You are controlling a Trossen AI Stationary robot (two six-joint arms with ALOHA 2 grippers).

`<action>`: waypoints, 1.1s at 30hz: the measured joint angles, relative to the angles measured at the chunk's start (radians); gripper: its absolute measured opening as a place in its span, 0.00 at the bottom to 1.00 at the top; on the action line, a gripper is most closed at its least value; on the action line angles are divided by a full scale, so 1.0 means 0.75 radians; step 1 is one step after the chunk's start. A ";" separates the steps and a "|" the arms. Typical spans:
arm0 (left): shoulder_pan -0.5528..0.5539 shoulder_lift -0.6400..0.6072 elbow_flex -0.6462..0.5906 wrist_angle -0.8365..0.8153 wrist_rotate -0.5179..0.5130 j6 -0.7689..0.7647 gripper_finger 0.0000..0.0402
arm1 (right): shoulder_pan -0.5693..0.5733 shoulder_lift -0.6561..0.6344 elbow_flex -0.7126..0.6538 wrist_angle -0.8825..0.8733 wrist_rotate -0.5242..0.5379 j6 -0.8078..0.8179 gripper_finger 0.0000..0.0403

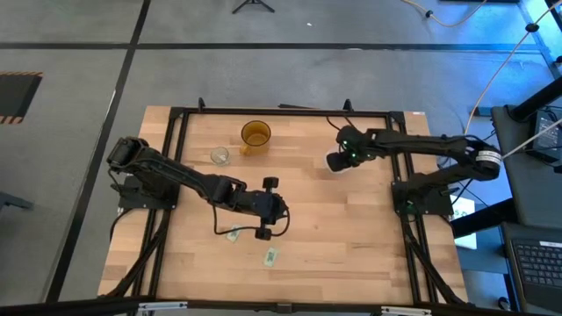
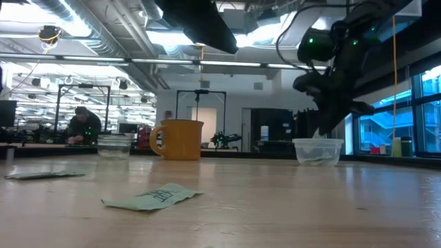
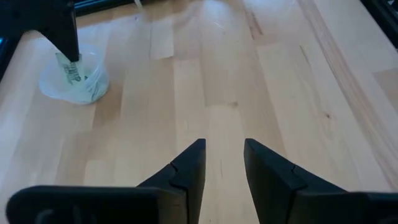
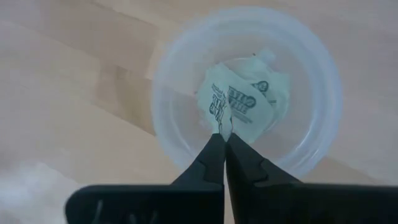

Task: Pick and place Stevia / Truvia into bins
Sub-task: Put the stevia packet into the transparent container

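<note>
My right gripper is shut on a white, green-printed Stevia packet and stands right above the wide translucent cup, near the table's far right. More packets lie in that cup. My left gripper is open above bare wood at mid-table. Two loose packets lie flat on the table near it. The small glass cup stands at far left of centre. My right gripper pinches the packet by one edge between the tips of its two fingers, coming from above and pointing down. The packet hangs below the fingers inside the translucent cup. Whether its lower end rests on the packets beneath, I cannot tell.
An amber cup with a handle stands beside the glass cup near the far edge. A black frame runs round the tabletop. Bare wood lies between the two arms and toward the near edge. A person sits far off in the room.
</note>
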 joint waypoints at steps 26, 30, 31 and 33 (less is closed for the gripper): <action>-0.139 0.000 0.001 -0.161 0.139 0.033 0.25 | 0.079 -0.153 0.000 0.100 0.133 -0.131 0.28; -0.210 0.000 0.001 -0.148 0.075 -0.045 0.24 | 0.255 -0.232 0.001 0.200 0.132 -0.146 0.28; -0.225 0.003 0.001 -0.135 0.061 -0.061 0.23 | 0.306 -0.239 0.001 0.230 0.137 -0.145 0.28; -0.247 0.026 0.005 -0.110 0.056 -0.069 0.20 | 0.408 -0.246 0.001 0.289 0.177 -0.135 0.29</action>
